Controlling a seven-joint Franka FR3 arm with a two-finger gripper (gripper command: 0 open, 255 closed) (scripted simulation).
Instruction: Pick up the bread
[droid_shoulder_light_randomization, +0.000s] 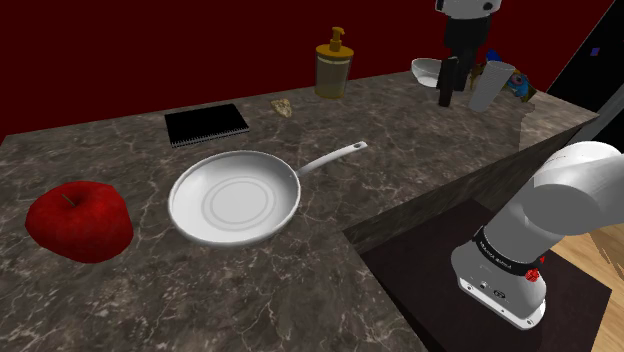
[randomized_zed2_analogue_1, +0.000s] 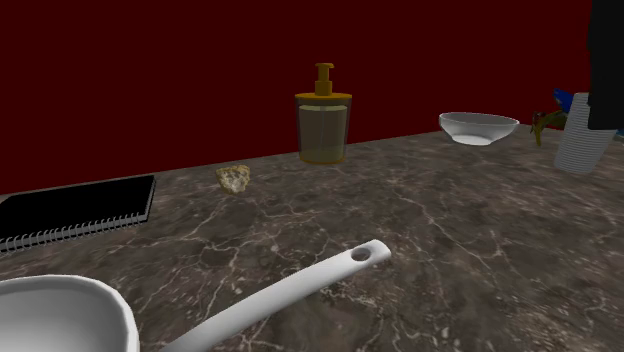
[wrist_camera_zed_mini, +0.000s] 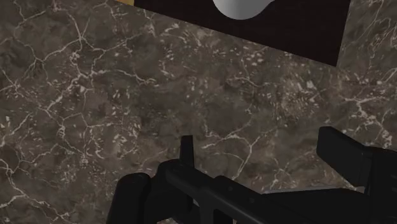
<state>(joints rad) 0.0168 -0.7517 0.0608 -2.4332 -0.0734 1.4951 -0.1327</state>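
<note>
The gripper (wrist_camera_zed_mini: 267, 156) is wide open: its two black fingers stand well apart with only bare marble counter (wrist_camera_zed_mini: 95, 95) between them, and nothing is held. In the shoulder view the gripper (droid_shoulder_light_randomization: 452, 85) hangs over the far end of the counter, just beside a white bowl (droid_shoulder_light_randomization: 428, 70) and a white ribbed cup (droid_shoulder_light_randomization: 490, 85). The bread (droid_shoulder_light_randomization: 282, 106) lies well apart from it, toward the shoulder view's left. It is a small, pale tan, irregular chunk (randomized_zed2_analogue_1: 234, 178) resting directly on the counter near the dark red back wall, between an amber soap dispenser (randomized_zed2_analogue_1: 323, 125) and a black spiral-bound notebook (randomized_zed2_analogue_1: 75, 212). It touches neither. A white pan (droid_shoulder_light_randomization: 235, 197) sits nearer the front edge, clear of the bread.

Handling estimate: the piece is probably very light, with a rough surface that should not slip, but it may crumble or compress under a hard squeeze. Recommended hold: descend from directly above, place one finger on each side across the narrowest width, close low near the counter, and apply only moderate force. The dispenser stands close enough to warrant care with finger clearance on that side.
</note>
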